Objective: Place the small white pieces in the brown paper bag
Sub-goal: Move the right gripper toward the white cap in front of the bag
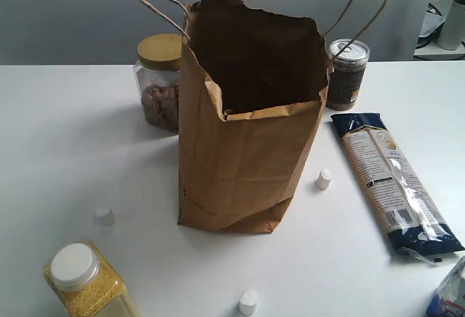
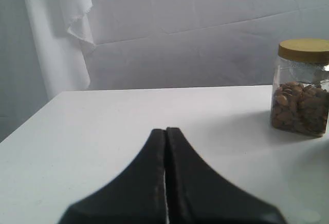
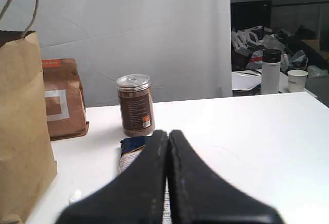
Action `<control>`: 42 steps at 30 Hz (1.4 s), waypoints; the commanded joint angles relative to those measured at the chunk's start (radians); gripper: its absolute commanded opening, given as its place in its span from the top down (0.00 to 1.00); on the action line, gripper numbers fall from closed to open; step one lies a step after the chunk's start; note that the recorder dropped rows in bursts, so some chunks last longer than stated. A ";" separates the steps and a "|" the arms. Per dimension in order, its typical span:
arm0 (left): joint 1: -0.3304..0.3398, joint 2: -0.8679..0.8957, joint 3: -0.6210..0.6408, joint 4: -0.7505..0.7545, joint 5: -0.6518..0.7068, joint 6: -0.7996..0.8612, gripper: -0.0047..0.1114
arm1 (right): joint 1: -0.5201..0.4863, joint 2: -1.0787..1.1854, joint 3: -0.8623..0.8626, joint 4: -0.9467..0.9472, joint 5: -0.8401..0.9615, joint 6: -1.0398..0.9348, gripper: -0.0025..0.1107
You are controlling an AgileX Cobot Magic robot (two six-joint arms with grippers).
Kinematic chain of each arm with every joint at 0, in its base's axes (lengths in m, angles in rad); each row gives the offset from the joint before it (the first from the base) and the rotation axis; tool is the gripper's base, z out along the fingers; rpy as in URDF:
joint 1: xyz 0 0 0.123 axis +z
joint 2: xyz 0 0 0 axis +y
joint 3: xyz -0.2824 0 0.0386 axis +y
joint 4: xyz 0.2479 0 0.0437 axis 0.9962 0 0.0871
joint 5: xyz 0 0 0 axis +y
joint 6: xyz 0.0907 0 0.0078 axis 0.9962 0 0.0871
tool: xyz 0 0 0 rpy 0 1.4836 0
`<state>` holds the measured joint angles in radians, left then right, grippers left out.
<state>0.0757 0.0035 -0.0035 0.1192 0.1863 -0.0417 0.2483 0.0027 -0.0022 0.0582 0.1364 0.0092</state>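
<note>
The brown paper bag (image 1: 243, 135) stands upright and open in the middle of the white table, its handles up. Three small white pieces lie around it: one (image 1: 323, 179) to its right, one (image 1: 104, 216) to its left, one (image 1: 248, 302) in front near the table edge. Neither arm shows in the exterior view. My left gripper (image 2: 165, 131) is shut with nothing in it, over bare table. My right gripper (image 3: 168, 133) is shut and empty too, above the blue packet (image 3: 131, 152); the bag (image 3: 23, 126) and a white piece (image 3: 75, 197) show beside it.
A gold-lidded nut jar (image 1: 160, 82) stands behind the bag at left, a dark can (image 1: 346, 73) behind at right. A long blue pasta packet (image 1: 392, 182) lies right. A yellow-grain jar (image 1: 87, 281) with white lid sits front left. A brown carton (image 3: 62, 98) stands behind the bag.
</note>
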 commanded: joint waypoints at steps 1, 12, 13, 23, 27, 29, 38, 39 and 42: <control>-0.008 -0.003 0.004 0.004 -0.003 -0.004 0.96 | -0.002 -0.003 0.002 -0.007 -0.023 -0.001 0.98; -0.008 -0.003 0.004 0.004 -0.003 -0.004 0.96 | 0.003 0.011 -0.064 0.106 0.014 0.316 0.98; -0.008 -0.003 0.004 0.004 -0.003 -0.004 0.96 | 0.008 0.038 -0.095 0.106 0.038 0.344 0.98; -0.008 -0.003 0.004 0.004 -0.003 -0.004 0.96 | 0.275 0.430 -0.416 0.024 0.443 0.310 0.98; -0.008 -0.003 0.004 0.004 -0.003 -0.004 0.96 | 0.452 0.603 -0.515 -0.038 0.606 0.310 0.98; -0.008 -0.003 0.004 0.004 -0.003 -0.004 0.96 | 0.557 0.685 -0.535 -0.033 0.618 0.323 0.98; -0.008 -0.003 0.004 0.004 -0.003 -0.004 0.96 | 0.985 1.210 -0.682 0.005 0.570 0.521 0.52; -0.008 -0.003 0.004 0.004 -0.003 -0.004 0.96 | 1.006 1.286 -0.731 0.005 0.575 0.536 0.41; -0.008 -0.003 0.004 0.004 -0.003 -0.004 0.96 | 1.032 1.462 -0.823 -0.002 0.587 0.541 0.34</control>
<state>0.0757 0.0035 -0.0035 0.1192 0.1863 -0.0417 1.2636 1.3673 -0.7732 0.0598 0.7208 0.5434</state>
